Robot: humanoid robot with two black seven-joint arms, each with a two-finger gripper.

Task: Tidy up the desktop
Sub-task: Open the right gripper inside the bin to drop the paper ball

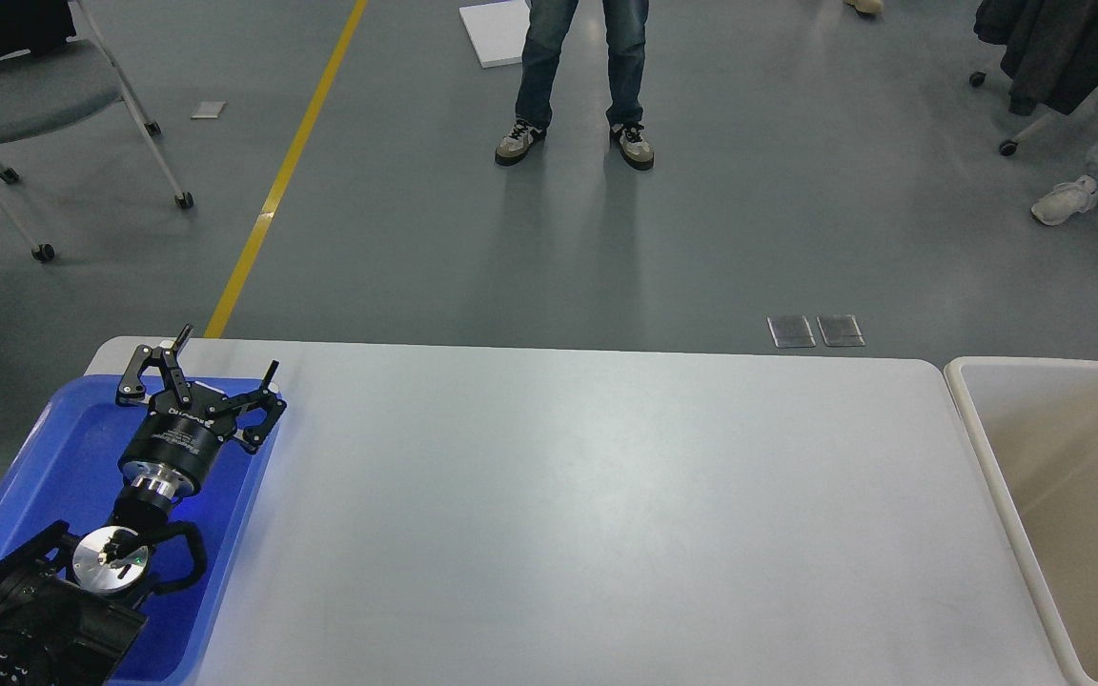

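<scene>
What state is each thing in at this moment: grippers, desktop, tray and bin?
left gripper: open, fingers spread, over the blue tray's far end
right gripper: barely in view, just a fingertip over the beige bin
desktop: bare, nothing lying on it
blue tray: at the desktop's left end, contents hidden by the arm
beige bin: at the right end, open-topped, something small inside

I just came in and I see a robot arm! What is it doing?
The robot is tidying a big white desktop. Its left gripper is open, holds nothing, and hangs over the far end of a blue tray on the left. A beige bin sits on the right with something small at its edge, too cut off to name. The right gripper is barely in sight, just a fingertip over the bin. A person stands on the floor past the table.
</scene>
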